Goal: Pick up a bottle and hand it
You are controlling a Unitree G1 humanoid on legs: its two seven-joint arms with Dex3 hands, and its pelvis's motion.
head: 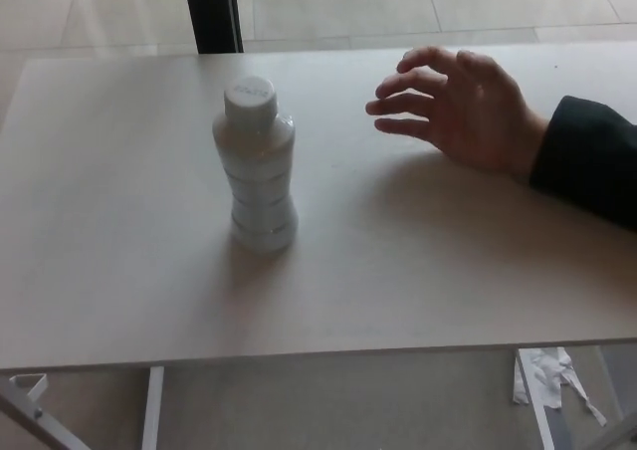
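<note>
Here one bottle (256,166), one person's hand (463,112), one table (418,261).

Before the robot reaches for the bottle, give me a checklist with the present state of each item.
1. Bottle upright on the table: ok.
2. Cap on the bottle: ok, a white cap sits on top.
3. Space around the bottle free of other things: ok, nothing touches it.
4. Person's hand clear of the bottle: ok for now; it hovers over the table to the bottle's right, fingers spread towards it, apart from it.
5. Robot's hands ready: cannot tell, neither is in view.
6. Bottle away from the table edge: ok, it stands well in from the near edge.
</note>
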